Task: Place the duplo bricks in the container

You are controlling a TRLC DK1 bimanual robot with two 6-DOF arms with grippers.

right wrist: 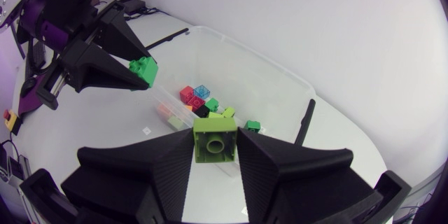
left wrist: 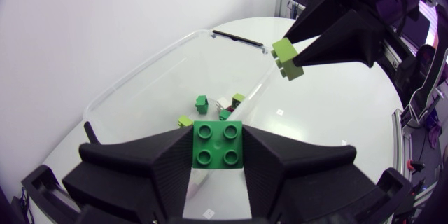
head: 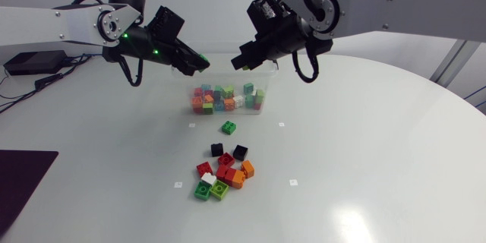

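A clear plastic container (head: 224, 76) at the table's far middle holds several coloured duplo bricks (head: 226, 99). Both grippers hover over its near rim, tips facing each other. My left gripper (head: 202, 61) is shut on a dark green brick (left wrist: 218, 143), studs toward the camera. My right gripper (head: 238, 62) is shut on a lime green brick (right wrist: 214, 144), hollow underside showing. Each wrist view shows the other gripper ahead with its brick: the lime one (left wrist: 288, 59) and the green one (right wrist: 143, 70). More bricks lie in a loose pile (head: 222, 176) near the table's front.
A single green brick (head: 228, 127) lies just in front of the container, with two black bricks (head: 217, 149) (head: 241, 152) behind the pile. A dark mat (head: 19, 182) covers the table's left front corner. A black box with cables (head: 30, 62) sits far left.
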